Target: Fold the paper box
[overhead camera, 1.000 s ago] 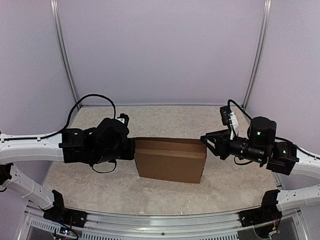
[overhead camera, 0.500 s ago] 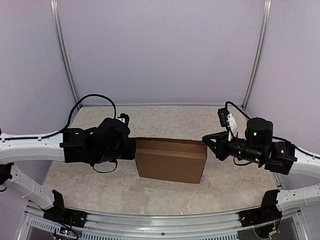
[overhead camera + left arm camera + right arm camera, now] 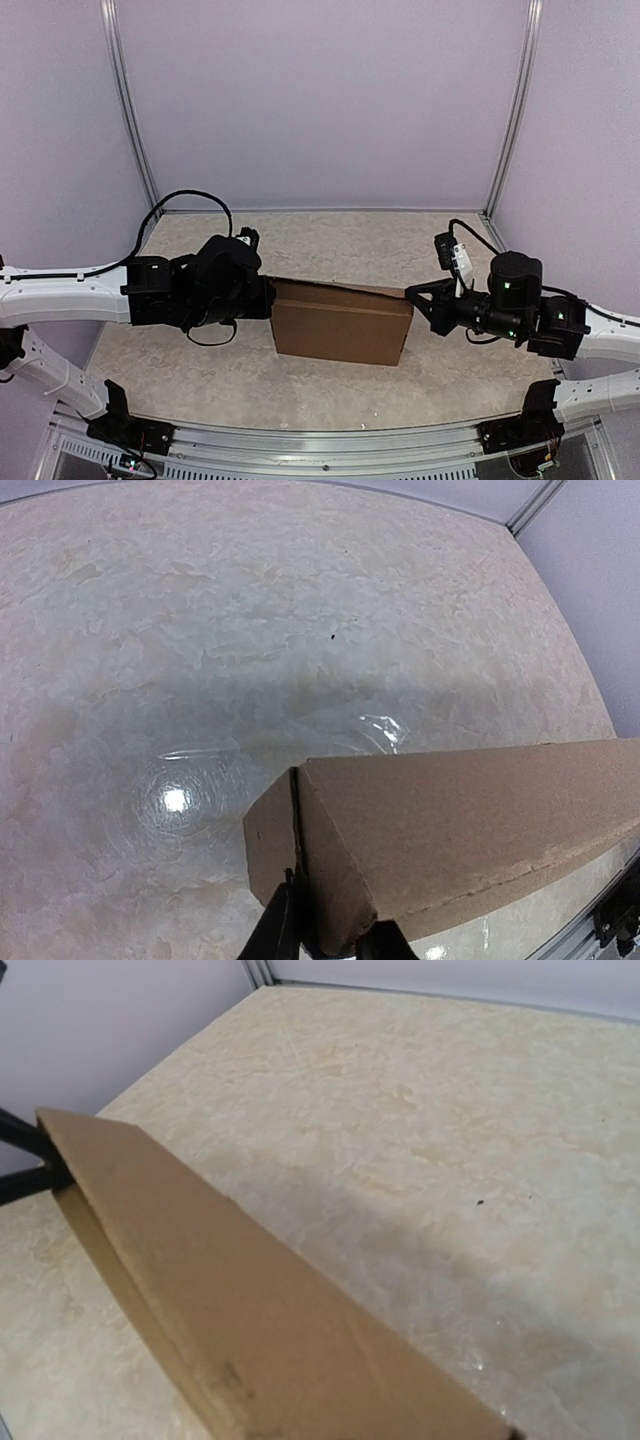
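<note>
The paper box [image 3: 340, 325] sits mid-tabletop [image 3: 330, 240]. Our left hand [image 3: 268, 298] straddles its left end, but we cannot tell whether it is pinching. Our right hand [image 3: 412, 293], pressed together, is at its right end.
</note>
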Controlling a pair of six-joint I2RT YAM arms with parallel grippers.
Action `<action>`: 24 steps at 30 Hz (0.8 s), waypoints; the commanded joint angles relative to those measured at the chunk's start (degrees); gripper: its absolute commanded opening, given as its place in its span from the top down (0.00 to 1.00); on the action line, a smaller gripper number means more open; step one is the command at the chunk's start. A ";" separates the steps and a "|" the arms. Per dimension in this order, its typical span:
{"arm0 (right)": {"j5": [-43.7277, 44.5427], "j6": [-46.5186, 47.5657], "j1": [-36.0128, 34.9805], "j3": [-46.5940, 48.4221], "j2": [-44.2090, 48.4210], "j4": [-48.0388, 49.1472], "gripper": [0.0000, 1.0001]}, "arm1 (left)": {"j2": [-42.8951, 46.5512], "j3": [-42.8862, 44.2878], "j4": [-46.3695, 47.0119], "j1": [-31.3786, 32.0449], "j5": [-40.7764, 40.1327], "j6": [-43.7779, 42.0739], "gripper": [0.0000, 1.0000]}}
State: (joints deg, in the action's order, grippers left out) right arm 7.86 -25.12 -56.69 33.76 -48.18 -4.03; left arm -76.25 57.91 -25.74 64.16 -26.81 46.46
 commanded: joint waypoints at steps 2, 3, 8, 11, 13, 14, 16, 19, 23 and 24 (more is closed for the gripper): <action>2.11 -1.25 -1.02 -3.57 -1.60 -5.51 0.95 | -1.21 -2.72 -7.55 0.58 6.65 0.00 0.72; 2.44 -1.24 -1.06 -3.68 -1.71 -5.44 0.95 | -0.68 -3.04 -6.79 0.58 7.39 -0.49 0.68; 3.27 -1.03 -1.12 -3.36 -2.38 -5.33 0.95 | 3.44 -5.61 -3.32 0.53 11.28 -4.63 0.51; 3.93 -0.90 -1.15 -3.17 -3.06 -5.85 0.96 | 5.90 -6.13 -3.91 0.57 13.33 -6.94 0.41; 4.18 -0.97 -1.15 -3.01 -3.79 -6.18 0.97 | 7.80 -5.94 -4.37 0.45 15.44 -9.06 0.35; 4.07 -0.99 -1.16 -2.88 -4.21 -6.32 0.98 | 8.90 -5.89 -4.46 0.38 16.45 -9.89 0.33; 3.98 -1.11 -1.25 -2.96 -5.10 -6.49 0.98 | 11.27 -5.64 -4.27 -0.05 18.88 -11.16 0.31; 3.74 -1.17 -1.40 -3.00 -6.28 -6.39 0.99 | 14.49 -5.48 -3.29 -1.53 22.36 -12.05 0.30; 3.86 -1.08 -1.83 -2.84 -7.31 -6.74 0.99 | 18.87 -5.42 -0.93 -4.13 27.17 -12.80 0.30; 3.97 -0.95 -2.01 -2.66 -7.42 -6.88 0.99 | 19.41 -5.24 -0.36 -4.75 28.13 -12.94 0.31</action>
State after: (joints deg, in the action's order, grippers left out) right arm 12.19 -25.82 -57.54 32.73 -53.08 -1.85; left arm -59.64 52.60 -28.32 61.56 -5.17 35.88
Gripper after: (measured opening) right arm 0.008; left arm 0.698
